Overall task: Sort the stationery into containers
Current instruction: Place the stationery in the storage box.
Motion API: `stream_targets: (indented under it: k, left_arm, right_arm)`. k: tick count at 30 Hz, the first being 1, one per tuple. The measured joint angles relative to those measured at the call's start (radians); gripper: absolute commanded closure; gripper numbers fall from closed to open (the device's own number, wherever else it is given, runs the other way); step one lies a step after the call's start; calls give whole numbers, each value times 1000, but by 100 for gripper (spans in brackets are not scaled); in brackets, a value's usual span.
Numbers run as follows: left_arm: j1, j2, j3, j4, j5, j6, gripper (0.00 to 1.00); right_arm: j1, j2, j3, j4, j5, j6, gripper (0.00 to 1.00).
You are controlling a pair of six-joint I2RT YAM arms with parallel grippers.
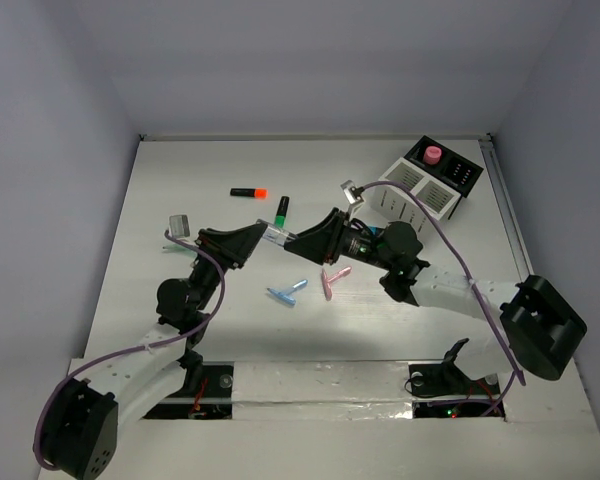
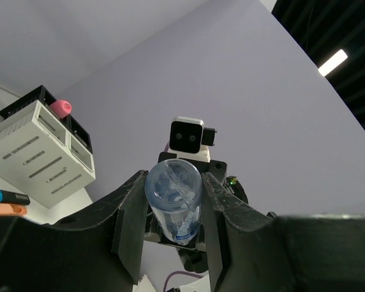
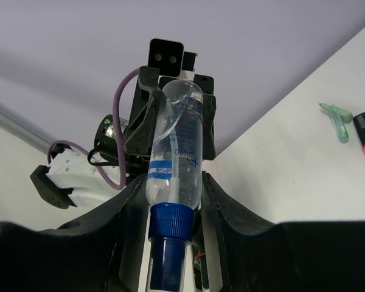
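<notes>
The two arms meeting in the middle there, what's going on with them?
They meet above the table with a small clear bottle, blue-capped, between them. The left hand is clamped on its bottom end. The right hand has its fingers either side of the capped end, though I can't tell if it grips yet. It looks like a hand-over. An orange-capped highlighter, a green-capped highlighter, a blue T-shaped piece and a pink T-shaped piece lie unsorted. The white box and black box stand far right.
</notes>
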Motion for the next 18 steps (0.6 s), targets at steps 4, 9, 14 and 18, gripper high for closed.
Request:
stream_targets:
  k: [4, 9, 14, 18]
  left_arm:
    - [0, -5, -10, -10, 1, 1, 54]
    - [0, -87, -1, -179, 0, 62, 18]
    - [0, -266, 78, -513, -38, 202, 3]
    - [0, -388, 179, -764, -61, 348, 3]
  right_arm:
    - [0, -8, 2, -45, 17, -14, 87]
    - [1, -93, 53, -290, 102, -113, 91]
    - [-21, -188, 207, -635, 239, -267, 93]
    - [-164, -203, 393, -941, 283, -380, 94]
